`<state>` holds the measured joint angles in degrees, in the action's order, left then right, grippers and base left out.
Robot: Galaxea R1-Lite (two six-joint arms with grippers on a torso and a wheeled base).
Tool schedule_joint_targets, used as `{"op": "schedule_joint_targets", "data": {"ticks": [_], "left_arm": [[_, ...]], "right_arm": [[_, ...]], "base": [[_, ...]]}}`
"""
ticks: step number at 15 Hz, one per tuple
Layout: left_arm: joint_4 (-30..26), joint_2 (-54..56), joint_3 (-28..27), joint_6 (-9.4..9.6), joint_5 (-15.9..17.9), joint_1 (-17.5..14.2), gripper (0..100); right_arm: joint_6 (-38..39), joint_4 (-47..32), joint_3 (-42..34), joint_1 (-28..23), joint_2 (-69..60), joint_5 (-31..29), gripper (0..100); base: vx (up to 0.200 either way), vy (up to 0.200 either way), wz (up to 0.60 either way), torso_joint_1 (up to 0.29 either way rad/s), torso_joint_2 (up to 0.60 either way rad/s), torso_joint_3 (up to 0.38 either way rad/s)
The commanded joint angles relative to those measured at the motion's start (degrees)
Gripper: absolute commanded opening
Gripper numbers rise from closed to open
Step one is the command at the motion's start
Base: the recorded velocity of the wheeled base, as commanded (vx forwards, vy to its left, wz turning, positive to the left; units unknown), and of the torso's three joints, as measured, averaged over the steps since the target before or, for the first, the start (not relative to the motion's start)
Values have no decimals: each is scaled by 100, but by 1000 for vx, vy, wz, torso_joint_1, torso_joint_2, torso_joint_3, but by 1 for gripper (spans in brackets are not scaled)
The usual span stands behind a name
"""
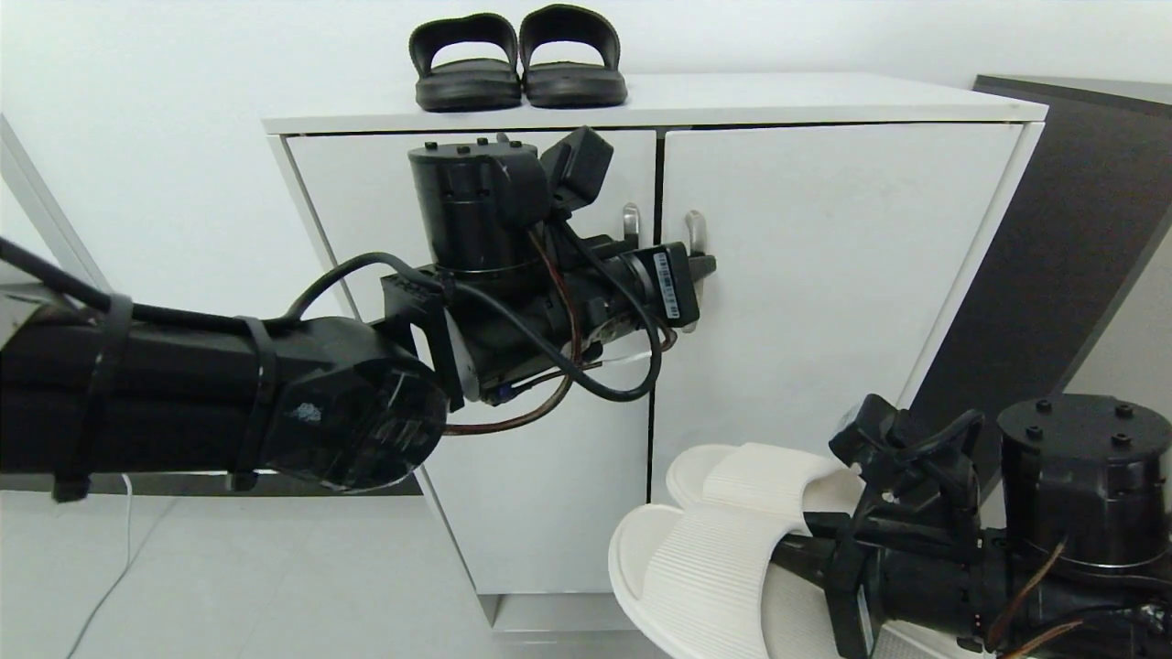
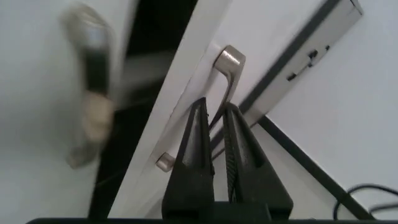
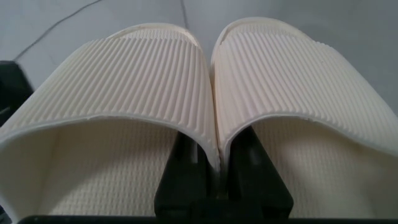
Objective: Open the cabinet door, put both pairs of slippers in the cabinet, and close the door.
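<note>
While the left claw [image 1: 701,266] pinches the handle [image 2: 227,65] of the right door [image 1: 824,275], fingers pressed to either side of the bar, the step in hand looks like swinging that door open. To do it well, I would draw the claw back in an arc about the hinge side, well to the claw's right, keeping the wrist turning with the bar so it does not slip out. The black pair [image 1: 519,64] sits above this claw, slightly left, on the cabinet top [image 1: 824,96]. Below and to its right, the right claw [image 3: 214,171] squeezes the inner straps of the white pair [image 1: 714,549] together; keep it low, outside the door's sweep. The cabinet's inside and hinges are hidden. A dark gap beside the door edge is blurred, so how far the door stands ajar is unclear.
</note>
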<state>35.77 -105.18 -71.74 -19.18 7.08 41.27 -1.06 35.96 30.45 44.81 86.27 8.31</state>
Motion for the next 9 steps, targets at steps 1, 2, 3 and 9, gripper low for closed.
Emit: {"op": "schedule_joint_targets", "data": {"ticks": [1,2,3,9], "left_arm": [[18,314,275,-25,12,4,0],[27,419,415,-16,21,22,0],[44,507,521,-16,21,48,0],[62,1421,1435,-16,-14,312,0]], "right_arm": [[-17,-1,-136,1,-146,215,0],[-61,-1,-206,10,-243,408,0],[-70,-1,-294,10,-348,601,0],[-79,-1,-365,10,-480,926,0]], "base": [[0,0,0,0,0,0],[0,0,0,0,0,0],[0,0,0,0,0,0],[0,0,0,0,0,0]]}}
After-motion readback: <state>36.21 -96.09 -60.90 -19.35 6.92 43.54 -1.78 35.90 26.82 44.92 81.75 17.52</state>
